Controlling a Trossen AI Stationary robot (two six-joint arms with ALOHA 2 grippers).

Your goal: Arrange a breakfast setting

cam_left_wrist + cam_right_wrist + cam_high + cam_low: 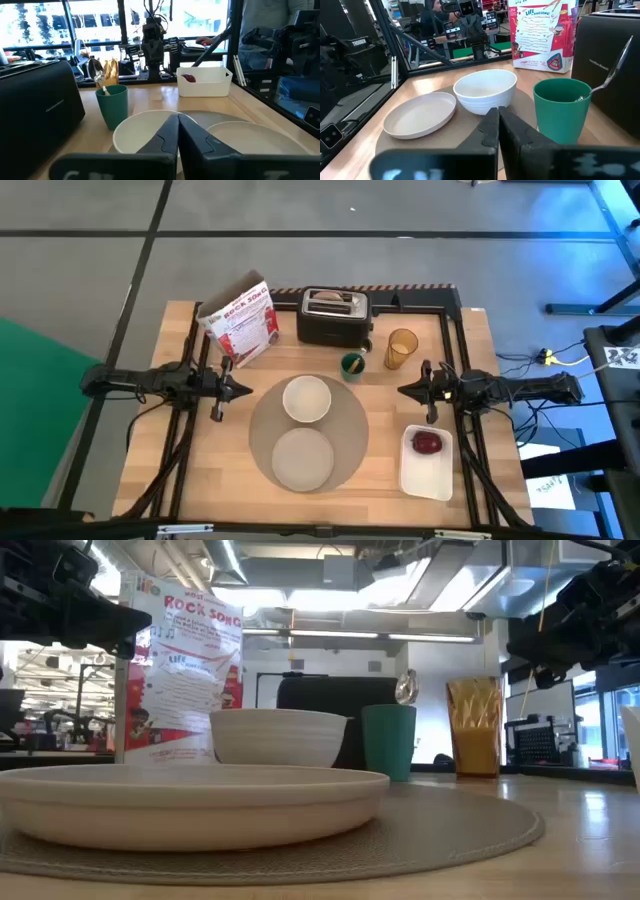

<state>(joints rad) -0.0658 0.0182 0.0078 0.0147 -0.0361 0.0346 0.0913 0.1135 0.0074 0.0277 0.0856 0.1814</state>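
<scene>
A round grey-beige placemat (345, 420) lies at the table's middle. On it rest a white bowl (306, 398) at the far side and a small white plate (303, 458) at the near side. An amber cup (401, 348) stands on the table to the far right of the mat. A red apple (427, 443) lies in the white tray (425, 480). A spoon (615, 67) stands in a green cup (352, 365). I cannot make out a bagel. My left gripper (247, 390) is shut and empty left of the bowl. My right gripper (402, 390) is shut and empty right of it.
A black toaster (335, 318) stands at the far edge with something pale in its top slot. A printed box (243, 320) stands at the far left. A black frame runs along the table's far and side edges. Bare wood shows left of the mat.
</scene>
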